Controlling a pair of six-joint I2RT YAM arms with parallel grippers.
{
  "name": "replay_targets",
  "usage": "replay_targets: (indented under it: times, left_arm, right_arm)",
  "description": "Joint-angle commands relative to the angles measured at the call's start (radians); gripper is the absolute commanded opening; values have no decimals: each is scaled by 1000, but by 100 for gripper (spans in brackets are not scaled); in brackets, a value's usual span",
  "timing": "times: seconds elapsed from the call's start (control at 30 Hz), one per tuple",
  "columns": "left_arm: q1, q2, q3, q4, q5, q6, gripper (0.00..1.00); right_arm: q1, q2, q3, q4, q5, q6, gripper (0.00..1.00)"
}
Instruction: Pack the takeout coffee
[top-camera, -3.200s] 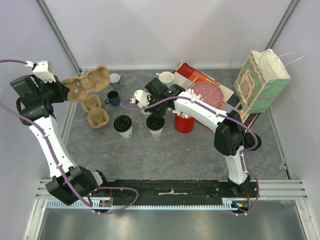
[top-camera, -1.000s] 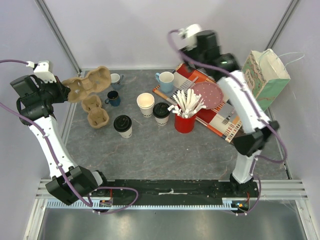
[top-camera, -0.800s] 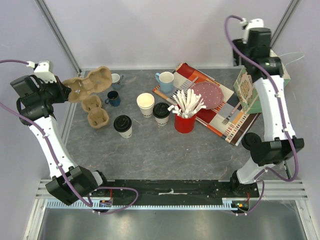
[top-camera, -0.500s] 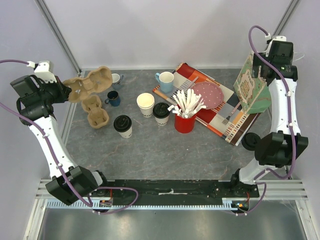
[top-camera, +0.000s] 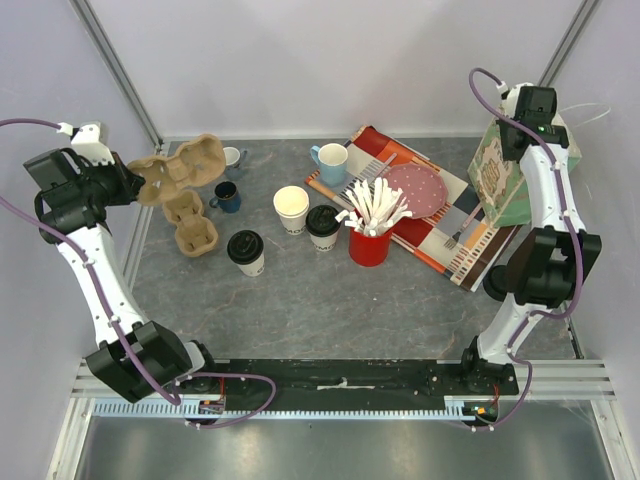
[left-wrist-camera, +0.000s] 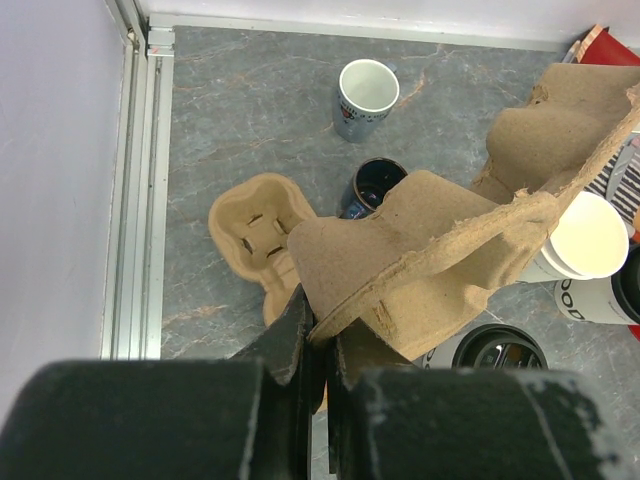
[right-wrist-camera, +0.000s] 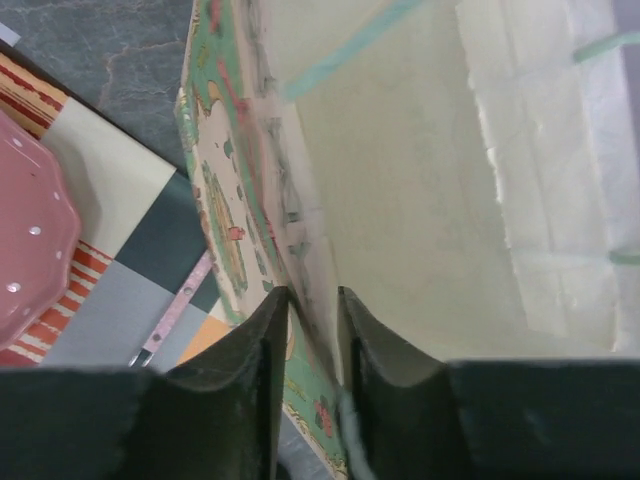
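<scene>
– Right, where do the arms stand?

– Up at the far left corner, the left gripper (left-wrist-camera: 315, 330) has its jaws pinched together on the edge of a cardboard cup carrier (left-wrist-camera: 450, 240), which hangs tilted above the table (top-camera: 330, 300). A second carrier (top-camera: 190, 222) lies flat just below it, near the left edge.

– And the other side?

– Over at the far right corner, the right gripper (right-wrist-camera: 312, 305) is closing on the wall of the patterned paper bag (right-wrist-camera: 400, 180), one finger inside and one outside. The bag's mouth gapes wide.

– The coffee?

– Three cups, all upright on the table, well apart from the bag. The left lidded cup (top-camera: 246, 250) stands near the second carrier. The middle lidded cup (top-camera: 322, 226) is beside the red pot of stirrers (top-camera: 369, 243), and the open cup (top-camera: 291, 208) is just beside that one, toward the far edge.
</scene>
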Motion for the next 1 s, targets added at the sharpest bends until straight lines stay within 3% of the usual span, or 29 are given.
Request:
replay_targets:
  times: [0.0,0.17,0.33,0.47,0.57,0.7,0.73,0.83,0.97]
  left_arm:
    - [6,-8,49,8,5,33,2]
    - [6,-14,46,5,8,31,2]
    - [6,-25,46,5,14,31,2]
    - [6,-37,42,-4,22,31,2]
    - [8,-48,34,-12,30,28,2]
    - [6,-64,22,-13,45,16,2]
    - [6,-64,20,-15,46,10,2]
    - [6,-71,22,-24,54,2,2]
    - [6,-77,34,-38,50,7,2]
  right_arm:
    - [-2,-33,25,37,-30,-26,26]
    - [-1,-116,11,53,-65,-46,0]
    - [18,-230,-3,82,-27,-28,0]
    - [67,-413,-32,192,-7,-54,0]
    - [85,-542,-68,278,-158,-60,0]
    - [107,-635,-51,284,-564,-31,0]
    - [120,-650,-55,284,-743,-28,0]
    - [214,-690,-72,330,-949,52,0]
    - [378,-664,-3,214,-1104,95,0]
